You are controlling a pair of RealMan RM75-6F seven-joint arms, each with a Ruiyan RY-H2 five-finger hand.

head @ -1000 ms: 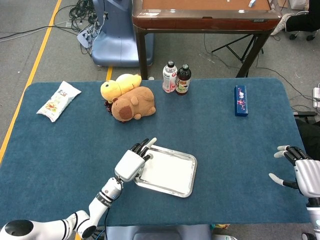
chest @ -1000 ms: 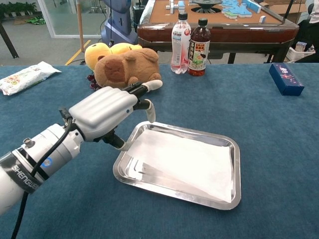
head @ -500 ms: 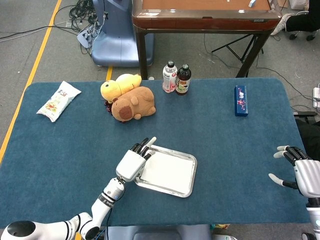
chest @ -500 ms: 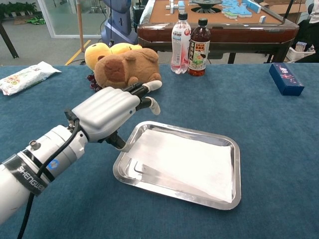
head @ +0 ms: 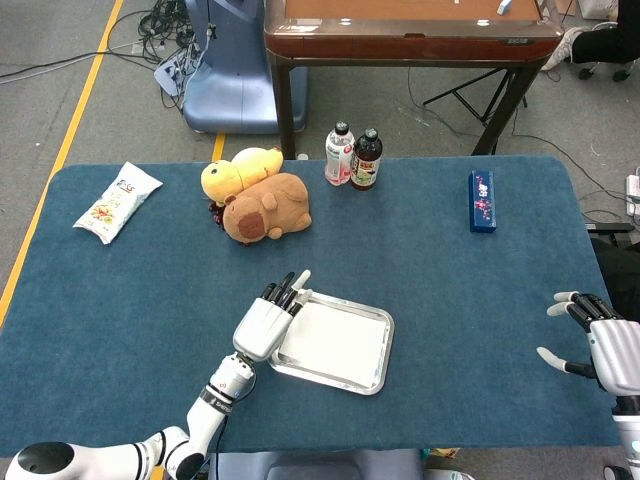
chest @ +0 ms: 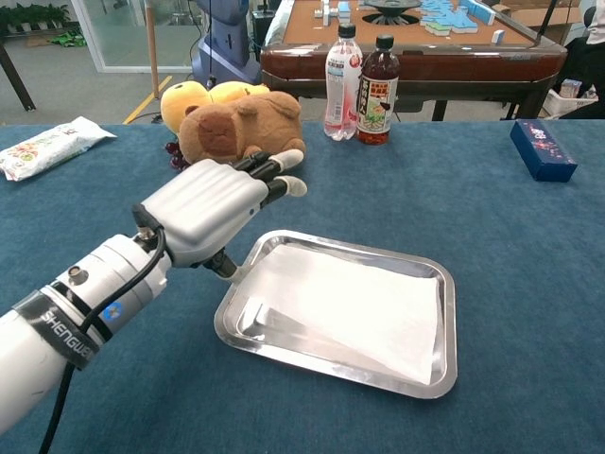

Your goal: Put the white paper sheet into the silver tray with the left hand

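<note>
The white paper sheet [head: 335,340] [chest: 354,302] lies flat inside the silver tray [head: 380,322] [chest: 331,360] near the table's front middle. My left hand [head: 266,320] [chest: 210,206] hovers over the tray's left rim with its fingers stretched out and apart, holding nothing; it is not touching the sheet. My right hand [head: 600,340] rests at the far right edge of the table in the head view, fingers spread and empty. The chest view does not show it.
Two plush toys [head: 255,200] [chest: 232,118] lie behind the tray to the left. Two bottles [head: 352,157] [chest: 361,83] stand at the back middle. A blue box [head: 482,201] [chest: 541,148] lies back right, a snack packet [head: 116,201] [chest: 49,146] far left.
My left hand has drawn back a little to the left; its fingers have straightened. The right hand has not moved.
</note>
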